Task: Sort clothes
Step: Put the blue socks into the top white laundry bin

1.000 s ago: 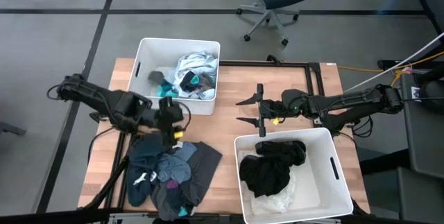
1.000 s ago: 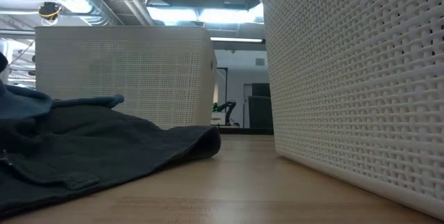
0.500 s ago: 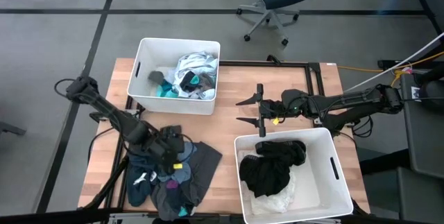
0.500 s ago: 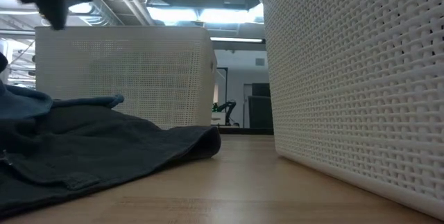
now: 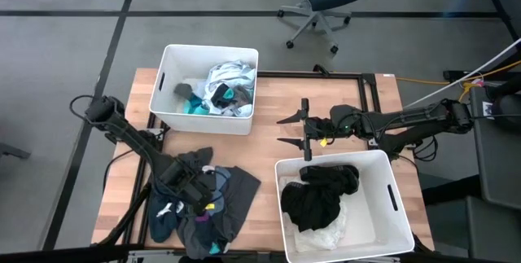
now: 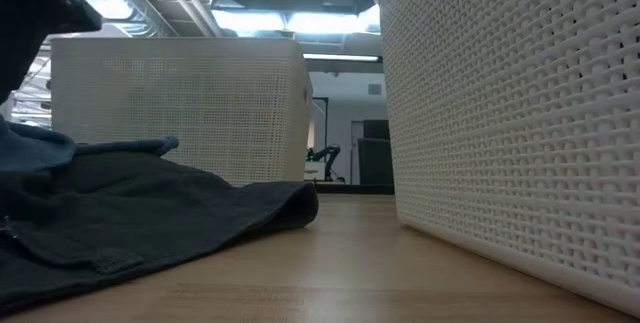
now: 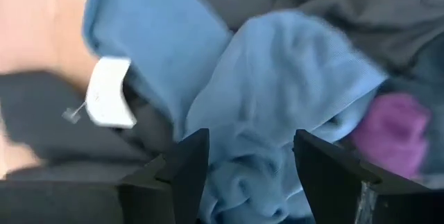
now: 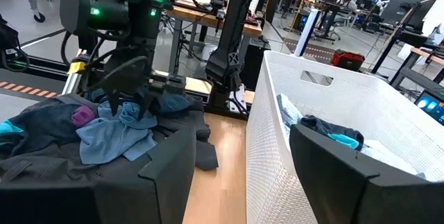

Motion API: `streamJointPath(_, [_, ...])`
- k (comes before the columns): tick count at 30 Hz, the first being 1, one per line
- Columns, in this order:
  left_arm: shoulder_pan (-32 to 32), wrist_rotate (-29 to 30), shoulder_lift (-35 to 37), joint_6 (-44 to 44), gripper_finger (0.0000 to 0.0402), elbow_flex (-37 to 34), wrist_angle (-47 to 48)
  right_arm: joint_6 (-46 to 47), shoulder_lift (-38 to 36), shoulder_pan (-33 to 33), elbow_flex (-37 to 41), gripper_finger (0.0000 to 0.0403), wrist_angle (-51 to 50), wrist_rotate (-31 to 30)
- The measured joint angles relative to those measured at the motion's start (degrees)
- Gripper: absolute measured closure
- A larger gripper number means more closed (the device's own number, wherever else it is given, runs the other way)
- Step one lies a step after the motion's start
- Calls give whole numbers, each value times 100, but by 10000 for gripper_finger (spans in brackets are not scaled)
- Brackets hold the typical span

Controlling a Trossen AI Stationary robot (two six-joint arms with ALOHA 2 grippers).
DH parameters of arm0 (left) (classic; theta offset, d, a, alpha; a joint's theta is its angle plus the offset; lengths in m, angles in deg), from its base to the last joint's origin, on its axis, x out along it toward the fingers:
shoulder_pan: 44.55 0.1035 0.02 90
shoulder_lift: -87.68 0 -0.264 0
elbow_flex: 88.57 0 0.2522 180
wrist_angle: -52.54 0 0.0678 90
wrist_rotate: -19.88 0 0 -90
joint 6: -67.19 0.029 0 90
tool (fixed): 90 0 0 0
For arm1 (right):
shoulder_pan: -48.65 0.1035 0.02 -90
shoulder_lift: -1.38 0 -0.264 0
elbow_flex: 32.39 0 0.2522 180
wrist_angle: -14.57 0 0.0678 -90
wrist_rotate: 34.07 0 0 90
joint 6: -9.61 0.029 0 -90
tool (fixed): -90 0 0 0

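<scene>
The unsorted clothes (image 5: 199, 210) lie heaped on the table's near left: dark grey, pale blue, teal and a purple piece (image 7: 388, 116). My left gripper (image 5: 198, 196) points down over this heap. It is open, with a raised fold of the pale blue garment (image 7: 277, 78) between its fingers (image 7: 189, 161). In the right wrist view the left gripper (image 8: 135, 102) stands low over the same garment. My right gripper (image 5: 286, 130) hovers open and level between the two bins, holding nothing. My left gripper comes at the heap from above. Its open fingers stand on either side of the pale blue garment's raised fold (image 7: 239, 175). Whether they touch the cloth, I cannot tell.
A white bin (image 5: 163, 84) at the far left holds white, teal and grey clothes. A second white bin (image 5: 387, 164) at the near right holds black and white clothes. A dark grey garment (image 6: 150, 203) spreads toward the table's middle. Bare wood shows between the bins.
My left gripper has gone from beside the far bin's front wall toward the table's near edge and down onto the clothes heap. It has tipped over to point downward and has stayed open. The clothes have not visibly shifted.
</scene>
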Motion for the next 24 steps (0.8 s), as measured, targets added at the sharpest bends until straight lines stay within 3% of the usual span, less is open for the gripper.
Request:
streamJointPath(14, [-55, -498, 12, -402, 210, -478, -373, -1, 0, -1, 0, 170, -4, -2])
streamJointPath(24, [-55, -491, 12, -275, 312, -478, -383, -2, 0, 0, 0, 170, 0, -37])
